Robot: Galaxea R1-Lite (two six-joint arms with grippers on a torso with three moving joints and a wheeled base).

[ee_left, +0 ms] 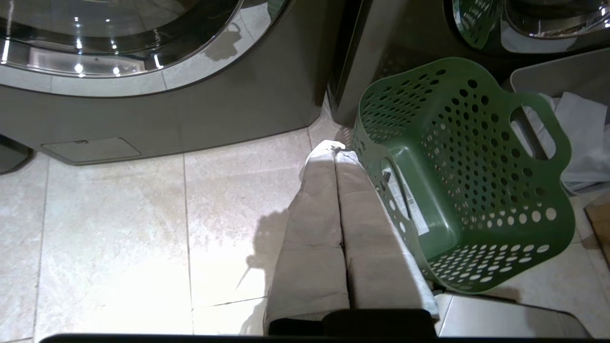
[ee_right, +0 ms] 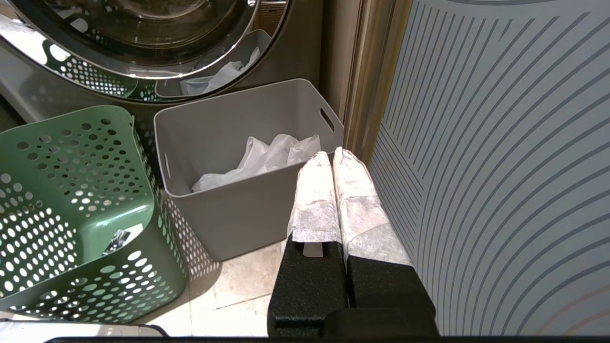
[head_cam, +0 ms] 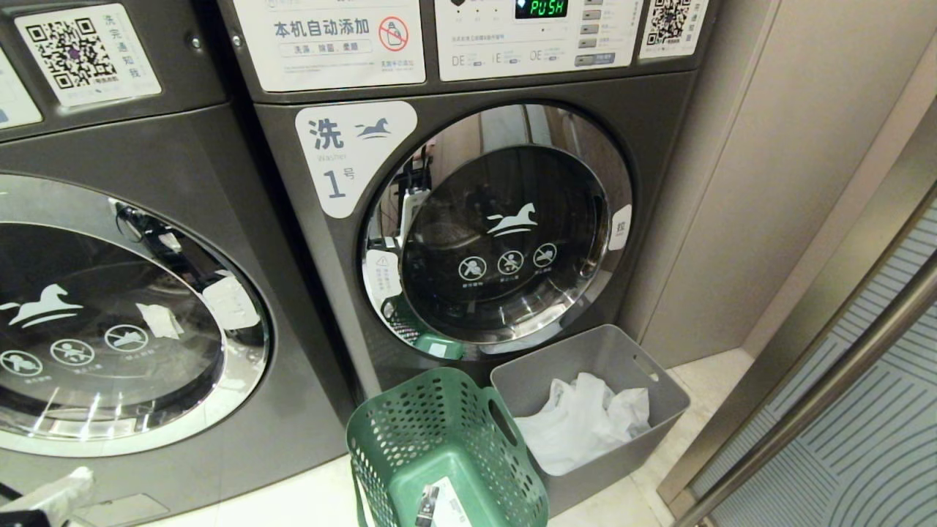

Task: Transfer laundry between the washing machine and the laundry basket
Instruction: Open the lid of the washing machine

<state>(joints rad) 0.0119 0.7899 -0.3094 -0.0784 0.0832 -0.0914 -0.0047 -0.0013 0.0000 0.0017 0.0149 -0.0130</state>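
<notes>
A: Status, head view first?

B: Start of task, I'd say. The left-hand washer (head_cam: 168,168) has its round door (head_cam: 110,322) shut, and no number shows on it. The green laundry basket (head_cam: 439,432) stands on the floor in front of the washer marked 1 (head_cam: 468,139). It's empty, only a sticker on its bottom.

A: Laundry?

B: Red and yellow-orange garments are in no view. Can't tell if they're behind that glass. The grey bin (head_cam: 593,359) touching the basket's right side holds a crumpled white cloth (head_cam: 585,421).

A: Left wrist view?

B: The left gripper (ee_left: 336,150) is low over the floor tiles (ee_left: 119,228), well to the left of the basket, in front of the left-hand washer. Fingers are pressed together, holding nothing.

A: Right wrist view?

B: The right gripper (ee_right: 332,155) is on the far side of the grey bin from the basket. Fingers are together, nothing in them. It looks parked.

A: Left to do?

B: My read: everything. Open the door, then move the garments.
</notes>
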